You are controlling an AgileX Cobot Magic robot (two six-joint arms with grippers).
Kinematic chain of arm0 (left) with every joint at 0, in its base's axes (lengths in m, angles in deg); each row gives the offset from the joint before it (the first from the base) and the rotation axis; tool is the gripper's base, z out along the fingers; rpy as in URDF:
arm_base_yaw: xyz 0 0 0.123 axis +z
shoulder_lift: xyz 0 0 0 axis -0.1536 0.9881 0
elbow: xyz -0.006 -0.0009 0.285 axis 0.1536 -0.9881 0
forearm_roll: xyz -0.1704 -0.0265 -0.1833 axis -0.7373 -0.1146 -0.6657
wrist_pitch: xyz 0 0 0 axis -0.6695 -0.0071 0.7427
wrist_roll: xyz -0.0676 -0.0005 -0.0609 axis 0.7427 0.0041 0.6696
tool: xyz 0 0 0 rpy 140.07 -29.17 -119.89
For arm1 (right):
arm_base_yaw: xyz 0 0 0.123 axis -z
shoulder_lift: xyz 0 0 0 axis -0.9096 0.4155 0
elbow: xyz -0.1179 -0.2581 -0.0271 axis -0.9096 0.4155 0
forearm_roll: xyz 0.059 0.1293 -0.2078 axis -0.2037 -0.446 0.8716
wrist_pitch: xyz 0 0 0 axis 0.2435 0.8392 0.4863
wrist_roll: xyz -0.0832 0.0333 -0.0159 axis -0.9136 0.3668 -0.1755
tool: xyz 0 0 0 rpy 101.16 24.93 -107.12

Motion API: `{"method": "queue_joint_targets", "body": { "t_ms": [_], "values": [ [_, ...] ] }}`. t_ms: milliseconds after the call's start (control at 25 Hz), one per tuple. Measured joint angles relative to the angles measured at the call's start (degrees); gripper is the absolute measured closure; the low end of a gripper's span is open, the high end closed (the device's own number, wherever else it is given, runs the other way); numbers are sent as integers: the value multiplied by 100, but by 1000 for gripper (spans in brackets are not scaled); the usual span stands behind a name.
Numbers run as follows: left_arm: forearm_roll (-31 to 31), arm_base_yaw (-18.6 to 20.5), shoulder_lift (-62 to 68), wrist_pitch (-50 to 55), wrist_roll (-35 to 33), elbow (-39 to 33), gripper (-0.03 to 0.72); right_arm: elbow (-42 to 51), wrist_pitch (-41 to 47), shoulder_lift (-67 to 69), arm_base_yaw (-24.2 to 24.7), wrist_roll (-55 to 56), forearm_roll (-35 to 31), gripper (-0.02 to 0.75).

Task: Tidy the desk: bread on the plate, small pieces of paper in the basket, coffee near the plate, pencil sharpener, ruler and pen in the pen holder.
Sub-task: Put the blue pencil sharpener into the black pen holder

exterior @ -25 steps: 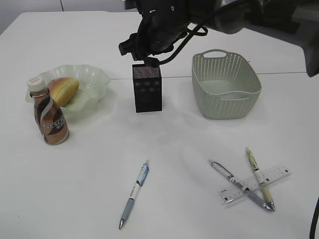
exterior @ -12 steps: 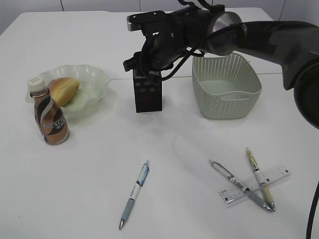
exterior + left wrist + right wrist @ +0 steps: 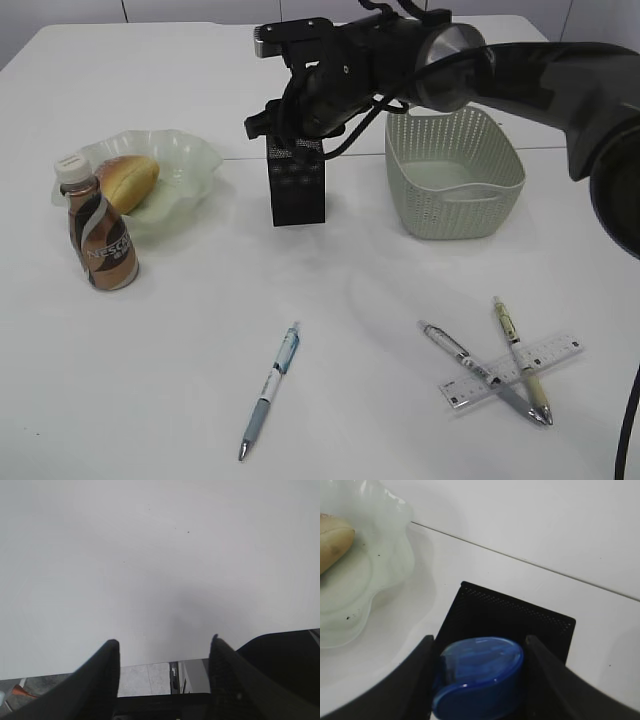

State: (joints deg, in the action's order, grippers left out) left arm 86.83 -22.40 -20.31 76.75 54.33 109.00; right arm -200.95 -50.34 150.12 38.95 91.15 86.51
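The large white smooth-topped desk (image 3: 180,360) had just a bottle and a bowl with bread on the far left, so everything turned on the black square metal-mesh pen holder (image 3: 296,180). The right gripper (image 3: 477,672) was parked straight above the holder's open top, jaws pinched on a blue rounded plastic pencil sharpener (image 3: 480,677), which looked lined up over the mouth and not yet let go. Basically just a straight drop was needed, it seemed. The left gripper (image 3: 165,652) was spread, nothing held, over bare desk with the holder nowhere in its view.
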Motion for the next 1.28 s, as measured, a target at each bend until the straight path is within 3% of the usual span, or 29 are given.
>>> {"method": "queue_joint_targets", "body": {
  "t_ms": [960, 1280],
  "values": [
    [6, 0, 0, 0, 0, 0, 272, 0, -50, 0, 0, 0, -25, 346],
    [6, 0, 0, 0, 0, 0, 272, 0, -40, 0, 0, 0, -331, 343]
  ]
}}
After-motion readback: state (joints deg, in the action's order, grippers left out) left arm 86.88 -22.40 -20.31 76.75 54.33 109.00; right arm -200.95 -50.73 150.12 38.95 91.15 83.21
